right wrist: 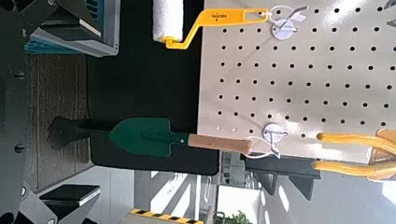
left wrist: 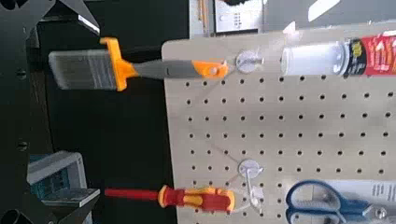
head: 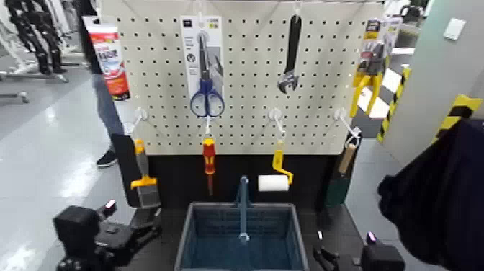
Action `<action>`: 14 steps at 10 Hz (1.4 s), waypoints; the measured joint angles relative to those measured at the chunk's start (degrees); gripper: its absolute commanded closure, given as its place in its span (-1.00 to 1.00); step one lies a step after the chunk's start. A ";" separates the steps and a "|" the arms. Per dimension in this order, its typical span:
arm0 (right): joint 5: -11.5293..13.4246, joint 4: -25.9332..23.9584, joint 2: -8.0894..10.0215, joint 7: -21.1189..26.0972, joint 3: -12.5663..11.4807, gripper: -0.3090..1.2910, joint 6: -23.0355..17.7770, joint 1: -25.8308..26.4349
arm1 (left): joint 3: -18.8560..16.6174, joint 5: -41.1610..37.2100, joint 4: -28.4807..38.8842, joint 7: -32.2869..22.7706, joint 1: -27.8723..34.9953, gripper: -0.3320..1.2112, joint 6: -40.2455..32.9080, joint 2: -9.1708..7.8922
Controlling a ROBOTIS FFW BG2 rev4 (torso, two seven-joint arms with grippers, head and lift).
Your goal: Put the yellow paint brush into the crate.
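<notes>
- Pegboard [head: 245,79] fills the background, tools hanging from its hooks over a dark surface.
- The yellow paint brush [head: 142,176] hangs at the board's lower left corner, long axis vertical, bristles down, handle tip hooked above.
- The crate [head: 243,234] sits below the board's middle, its upright handle bar facing the robot.
- The left gripper [head: 108,234] is moving low over the surface; the brush is above and just beyond its jaws, the crate to their right.
- The right gripper [head: 346,258] sits low past the crate, well apart from the brush (so the left arm is nearer).
- Both pairs of jaws are spread.
- A red-and-yellow screwdriver [head: 209,162] hangs between brush and crate.
</notes>
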State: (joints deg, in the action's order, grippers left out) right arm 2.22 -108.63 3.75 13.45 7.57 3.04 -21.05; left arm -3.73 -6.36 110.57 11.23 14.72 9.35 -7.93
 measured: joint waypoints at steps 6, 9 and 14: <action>-0.42 0.32 0.33 -0.08 0.25 -0.44 -0.34 0.47 | -7.08 0.59 -3.96 13.44 -7.61 -0.45 8.64 -5.50; -0.61 0.57 0.46 -0.17 0.48 -0.44 -0.58 0.76 | -7.18 0.36 -11.33 21.01 -13.71 -0.44 9.67 -8.38; -0.73 0.97 0.44 -0.41 1.01 -0.44 -0.56 1.20 | -3.29 -3.73 -23.39 25.74 -23.07 -0.44 6.70 -12.45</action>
State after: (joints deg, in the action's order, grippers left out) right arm 1.49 -107.67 4.19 13.04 8.57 2.48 -19.86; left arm -7.02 -10.09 87.17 36.97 -8.36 16.06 -20.38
